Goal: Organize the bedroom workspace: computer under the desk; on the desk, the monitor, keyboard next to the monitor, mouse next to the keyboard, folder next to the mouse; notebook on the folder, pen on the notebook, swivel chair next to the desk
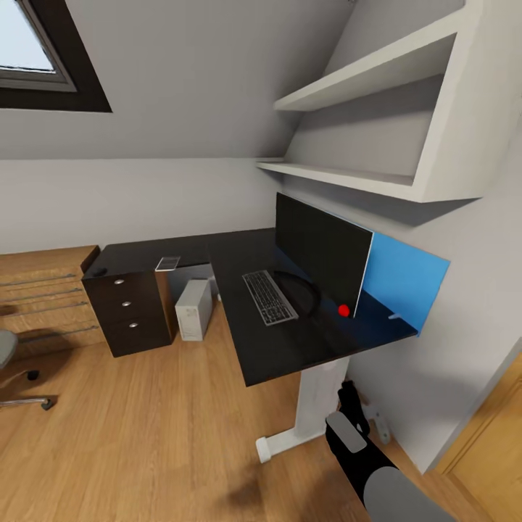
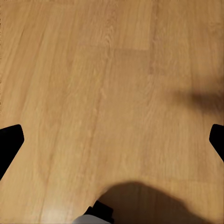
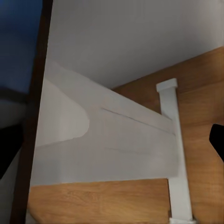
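The right gripper (image 1: 349, 406) hangs low beside the desk's (image 1: 290, 348) white leg (image 1: 312, 406), pointing forward at it. In the right wrist view its dark fingertips (image 3: 217, 140) sit at the far edges with the leg and its foot bar (image 3: 175, 154) between them, so the jaws look spread with nothing held. In the left wrist view the left gripper's fingertips (image 2: 10, 140) also stand wide apart over bare floor, gripping nothing.

Above and ahead of the right gripper lies the glossy black desk top. On it, the keyboard (image 1: 270, 297) rests just in front of the monitor (image 1: 322, 254), which stands upright with its round base (image 1: 297, 293) beside the keys. A bright blue panel, possibly the folder (image 1: 406, 279), stands on edge behind the monitor against the wall; the view is too poor to be sure.

Farther off, to the gripper's left, the computer (image 1: 193, 309) stands on the floor under the desk, next to the dark drawers (image 1: 130, 312). A small grey notebook (image 1: 168, 263) lies on the top above them. The swivel chair (image 1: 11, 362) is well apart from the desk, at the left edge of the head view.
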Controlling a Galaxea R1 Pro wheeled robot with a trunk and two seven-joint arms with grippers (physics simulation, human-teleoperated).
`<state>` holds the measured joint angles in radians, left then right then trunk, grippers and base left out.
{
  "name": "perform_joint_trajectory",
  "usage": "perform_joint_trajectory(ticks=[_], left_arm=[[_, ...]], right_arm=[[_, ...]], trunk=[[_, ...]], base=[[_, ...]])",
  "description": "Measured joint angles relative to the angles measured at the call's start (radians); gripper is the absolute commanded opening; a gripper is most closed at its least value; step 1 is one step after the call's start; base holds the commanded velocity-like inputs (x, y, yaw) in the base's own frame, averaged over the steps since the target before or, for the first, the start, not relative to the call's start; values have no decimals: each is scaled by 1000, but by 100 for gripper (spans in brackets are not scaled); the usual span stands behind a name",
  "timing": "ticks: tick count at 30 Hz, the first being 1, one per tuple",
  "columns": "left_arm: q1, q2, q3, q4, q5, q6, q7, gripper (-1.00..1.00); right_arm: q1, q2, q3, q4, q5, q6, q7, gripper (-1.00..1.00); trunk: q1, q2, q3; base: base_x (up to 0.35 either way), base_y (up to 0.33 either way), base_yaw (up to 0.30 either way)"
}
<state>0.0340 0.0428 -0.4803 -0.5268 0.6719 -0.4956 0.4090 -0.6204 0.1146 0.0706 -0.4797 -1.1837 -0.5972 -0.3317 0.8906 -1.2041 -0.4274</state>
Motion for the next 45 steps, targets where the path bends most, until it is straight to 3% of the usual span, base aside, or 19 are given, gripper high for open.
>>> perform_joint_trajectory(ticks=[8,15,27,30,34,40,42,45], left_arm=[[0,0,-3,1,4,8,1,100],[0,2,-2,3,4,9,1,100],[0,2,-4,5,6,12,1,100],[0,1,-4,10,6,13,0,100],[0,0,-4,25,6,39,-4,100],[0,-1,-4,29,5,114,-5,100],[0,-1,-4,29,4,129,-5,100],[0,-1,-4,29,4,138,-6,100]], right_arm=[[2,14,18,150,1,-5,24,100],[3,1,21,289,1,-13,43,100],[5,-21,22,390,3,-20,45,100],[6,-23,28,440,25,-34,46,100],[28,-22,41,485,173,-81,52,100],[111,-25,42,496,492,-103,63,100],[120,-25,43,498,536,-102,66,100],[125,-22,45,499,564,-101,82,100]], trunk=[[-31,56,25],[-58,105,47],[-104,189,85],[-115,210,94],[-130,238,107],[-153,280,125],[-161,294,132],[-173,315,141]], base=[[-1,0,0],[0,0,0],[0,0,0],[0,0,0],[0,0,0],[0,0,0],[0,0,0],[0,0,0]])
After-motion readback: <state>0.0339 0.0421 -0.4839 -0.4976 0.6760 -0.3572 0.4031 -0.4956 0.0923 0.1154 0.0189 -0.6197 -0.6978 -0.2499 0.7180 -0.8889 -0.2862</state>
